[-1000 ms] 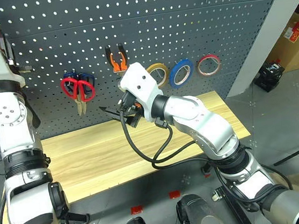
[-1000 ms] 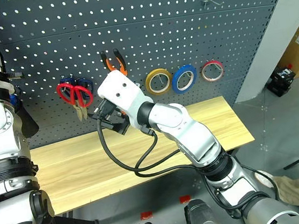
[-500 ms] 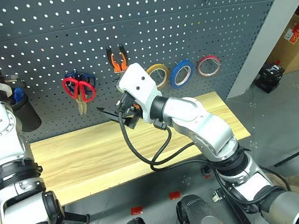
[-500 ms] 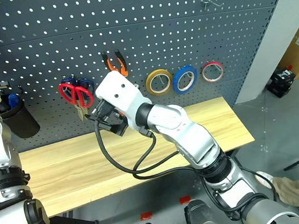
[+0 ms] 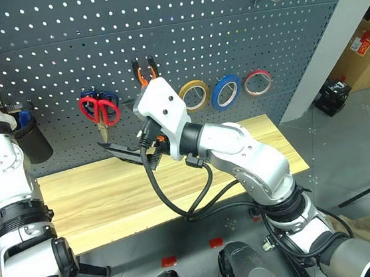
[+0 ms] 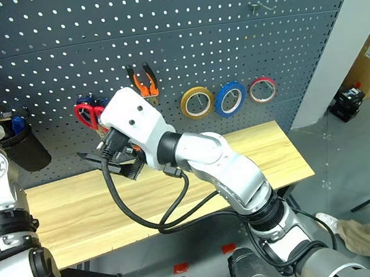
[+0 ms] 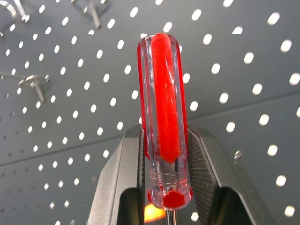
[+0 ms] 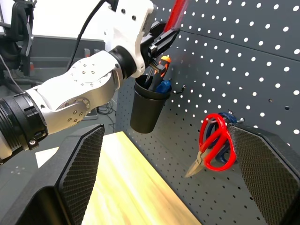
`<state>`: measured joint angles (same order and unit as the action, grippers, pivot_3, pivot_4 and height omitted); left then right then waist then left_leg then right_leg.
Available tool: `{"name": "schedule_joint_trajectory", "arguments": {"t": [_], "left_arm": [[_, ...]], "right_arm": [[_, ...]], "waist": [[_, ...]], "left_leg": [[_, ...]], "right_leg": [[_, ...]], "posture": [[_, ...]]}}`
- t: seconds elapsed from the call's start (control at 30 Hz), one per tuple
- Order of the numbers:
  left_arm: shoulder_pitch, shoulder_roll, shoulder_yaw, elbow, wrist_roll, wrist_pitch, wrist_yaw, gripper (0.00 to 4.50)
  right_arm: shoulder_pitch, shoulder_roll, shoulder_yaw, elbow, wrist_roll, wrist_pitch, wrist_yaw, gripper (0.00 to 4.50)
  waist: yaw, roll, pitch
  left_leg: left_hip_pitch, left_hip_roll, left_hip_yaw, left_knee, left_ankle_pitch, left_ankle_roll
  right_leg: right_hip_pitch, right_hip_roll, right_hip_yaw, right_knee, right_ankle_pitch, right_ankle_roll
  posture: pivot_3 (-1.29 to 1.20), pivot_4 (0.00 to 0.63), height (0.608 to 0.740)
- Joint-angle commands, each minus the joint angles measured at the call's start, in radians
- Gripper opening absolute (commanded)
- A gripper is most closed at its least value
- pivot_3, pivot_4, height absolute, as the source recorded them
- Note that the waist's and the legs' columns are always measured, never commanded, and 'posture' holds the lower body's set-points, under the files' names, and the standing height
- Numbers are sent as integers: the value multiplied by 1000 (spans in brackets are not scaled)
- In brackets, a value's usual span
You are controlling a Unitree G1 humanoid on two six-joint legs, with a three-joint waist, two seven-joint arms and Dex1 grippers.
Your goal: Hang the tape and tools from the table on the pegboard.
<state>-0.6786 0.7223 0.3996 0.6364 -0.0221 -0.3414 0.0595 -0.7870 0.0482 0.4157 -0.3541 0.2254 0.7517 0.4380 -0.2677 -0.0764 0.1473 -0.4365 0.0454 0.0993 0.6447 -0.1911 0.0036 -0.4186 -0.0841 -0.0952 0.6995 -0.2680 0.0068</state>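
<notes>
While the red-handled scissors (image 5: 99, 111), the orange-handled pliers (image 5: 144, 75) and the blue roll of tape (image 5: 225, 91) already hang on the dark grey pegboard (image 5: 179, 25), the last tool, a slim screwdriver (image 7: 163, 122) with a clear red handle, is in the robot's left gripper (image 7: 165, 183). The gripper's two black fingers are closed tight around the lower end of the handle, near where the metal shaft begins, so most of the handle stands free beyond the fingertips. The screwdriver's long axis runs along the gripper's own line: handle outward and upward, toward the pegboard, shaft back between the fingers. This grip probably leaves the shaft pointing down, ready to drop into a holder.

In the right wrist view, the left gripper sits just above a black cup (image 8: 148, 107) mounted on the pegboard at the robot's left, which already holds an orange-and-black handle and something blue. The cup looks like the likely home for the screwdriver.

The right gripper (image 5: 125, 152) is empty, its jaws spread as wide as they go, pointing left across the light wooden table (image 5: 111, 194), just below the scissors. It seems to be idle, well apart from the screwdriver. The table's visible top carries no tools.
</notes>
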Motion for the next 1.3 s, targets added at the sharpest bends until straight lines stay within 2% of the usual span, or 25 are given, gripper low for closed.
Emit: {"name": "schedule_joint_trajectory", "arguments": {"t": [0.03, 0.13, 0.2, 0.4, 0.53, 0.63, 0.73, 0.9, 0.97, 1.03, 1.13, 1.3], "left_arm": [[-9, 36, 14, -34, 12, -21, 21, 919], [-4, 30, 9, -29, 10, -19, 25, 919], [0, 16, 20, -34, -2, -14, 39, 1631], [18, -8, 19, -105, -28, 5, 39, 3288], [78, -36, 0, -277, -40, 42, 12, 3288], [167, -72, -47, -453, -86, 126, -76, 3288], [301, -115, -74, -628, -169, 269, -158, 3288], [518, -180, -25, -829, -255, 560, -140, 3288], [571, -204, -14, -880, -264, 648, -109, 3288], [626, -234, -20, -916, -209, 710, -51, 3288], [666, -274, -23, -921, -163, 765, 5, 3288], [682, -297, -14, -864, -165, 718, -32, 3288]], "right_arm": [[-5, 1, -8, -40, 15, -12, 10, 4500], [-4, 1, -9, -41, 14, -11, 10, 4500], [-2, 0, -7, -42, 13, -11, 9, 4500], [1, -6, 0, -39, 5, -19, 10, 4500], [7, -12, -9, -32, -4, -32, 5, 4500], [25, -28, -25, -33, -8, -44, 3, 4500], [55, -67, -42, -42, -10, -59, 10, 4500], [142, -175, -86, -57, -15, -73, 24, 4500], [181, -208, -103, -51, -20, -85, 19, 4500], [255, -243, -128, -15, -51, -116, -16, 4500], [383, -257, -175, 76, -97, -235, -75, 4500], [503, -160, -318, 320, -87, -485, -202, 4500]], "waist": [[3, -1, 0], [5, -1, 0], [6, -1, 0], [9, -1, -1], [14, -1, -1], [16, 0, -3], [18, 5, -9], [18, 8, -15], [23, 11, -17], [31, 12, -22], [60, 15, -42], [98, 17, -59]], "left_leg": [[0, 0, 0, 0, 0, 0], [0, 0, 0, 0, 0, 1], [0, 0, 0, 0, 0, 0], [0, 0, 0, 0, 0, 0], [0, 0, 0, 0, 0, -1], [0, 0, 0, 0, 1, -1], [2, 0, 0, 0, 1, -1], [6, 0, -2, 0, -1, 2], [6, 0, -4, 0, -1, 1], [6, 0, -5, 0, -1, 1], [8, 0, -5, 0, -1, 1], [9, 0, -5, 0, -4, -4]], "right_leg": [[0, 0, 0, 0, 0, 0], [0, 0, 0, 0, 0, 0], [0, 0, 0, 0, 0, 0], [0, 0, 0, 0, 0, 0], [0, 0, 0, 0, 0, 0], [0, 0, 0, 0, 0, 0], [3, 0, 0, -1, 0, 0], [8, 1, 0, -2, 0, 0], [9, 2, -1, -1, 0, 0], [9, 2, -2, -2, 0, 0], [12, 3, -1, -3, -1, 0], [13, 3, -1, -5, -1, -1]], "posture": [[-275, 81, 740], [-276, 81, 740], [-277, 82, 740], [-275, 81, 740], [-275, 81, 740], [-266, 81, 740], [-253, 80, 740], [-226, 72, 740], [-209, 62, 740], [-195, 51, 740], [-177, 32, 740], [-165, 0, 740]]}}
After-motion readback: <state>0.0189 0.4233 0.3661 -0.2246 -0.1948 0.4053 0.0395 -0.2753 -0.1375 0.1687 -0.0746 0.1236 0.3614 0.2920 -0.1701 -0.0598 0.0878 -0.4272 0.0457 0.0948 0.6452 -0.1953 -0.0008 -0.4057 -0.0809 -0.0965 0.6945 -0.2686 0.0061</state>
